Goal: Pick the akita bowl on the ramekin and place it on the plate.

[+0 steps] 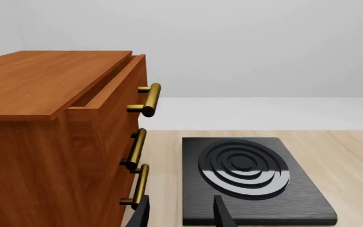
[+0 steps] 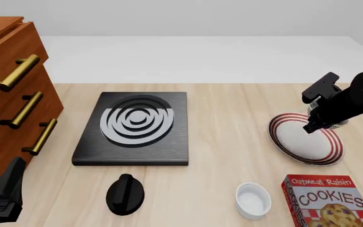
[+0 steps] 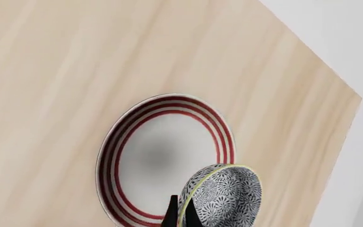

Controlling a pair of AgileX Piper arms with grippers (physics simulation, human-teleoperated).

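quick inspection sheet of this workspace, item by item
surface: light wood table, white floor beyond.
job's things: bowl held by its rim above the plate; ramekin empty near the front edge.
clutter: black stove, black knob, cookie box, wooden drawer cabinet with its top drawer slightly open.
grippers: right tool shut on the bowl's rim; left tool open, holding nothing, low by the cabinet.
cables: nothing seen.
surroundings: plain grey wall.
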